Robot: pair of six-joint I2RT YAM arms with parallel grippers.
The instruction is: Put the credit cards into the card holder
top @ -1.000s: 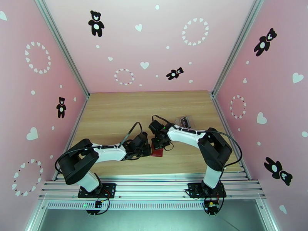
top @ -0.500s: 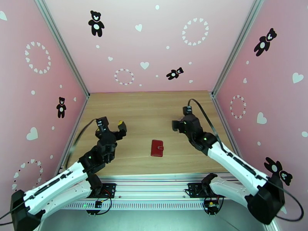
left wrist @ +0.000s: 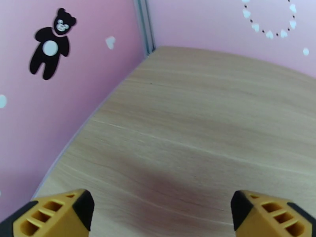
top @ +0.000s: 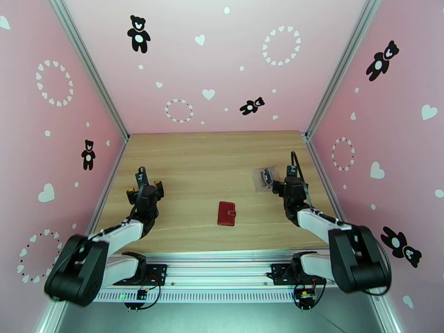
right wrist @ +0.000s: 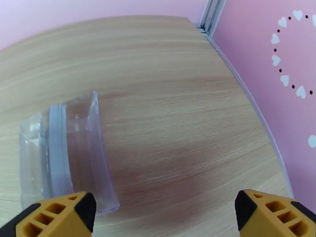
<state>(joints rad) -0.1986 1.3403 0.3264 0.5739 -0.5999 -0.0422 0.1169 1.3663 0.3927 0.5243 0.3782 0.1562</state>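
On the wooden table [top: 211, 162], the left gripper [top: 146, 188] and right gripper [top: 289, 184] are hanging wide open and empty, while the closed card holder [top: 226, 213] is lying between them, long axis running near-to-far, the right gripper seemingly nearer

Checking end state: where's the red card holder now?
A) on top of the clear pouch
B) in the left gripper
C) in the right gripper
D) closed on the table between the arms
D: the card holder lies closed on the table, apart from the open left gripper and the open right gripper.
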